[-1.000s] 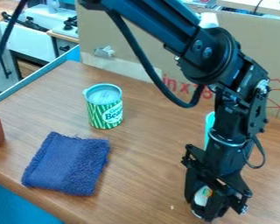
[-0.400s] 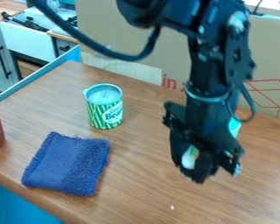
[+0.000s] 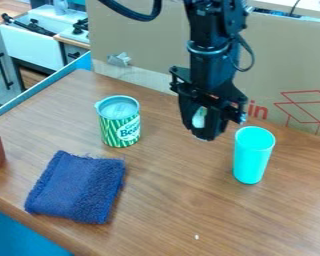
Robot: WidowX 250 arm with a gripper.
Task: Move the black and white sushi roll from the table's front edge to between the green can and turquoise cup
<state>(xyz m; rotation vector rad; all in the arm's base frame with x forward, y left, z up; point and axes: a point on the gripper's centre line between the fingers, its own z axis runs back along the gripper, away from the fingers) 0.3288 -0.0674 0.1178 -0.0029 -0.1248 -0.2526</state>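
Camera view: pale item [image 3: 199, 118] inside end effector [image 3: 205, 134]

In moderately bright, diffuse indoor light, you may note small glints on the black gripper [image 3: 205, 137], a faint, pale sheen on the wooden table [image 3: 166, 167] below it, and even brightness on the turquoise cup [image 3: 251, 157] beside it.

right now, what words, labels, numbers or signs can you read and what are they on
"Bea", on the green striped can; its smaller lettering is too blurred to read.
"in", in red, on the cardboard.
Small white thing in the gripper: any print is too small to read.
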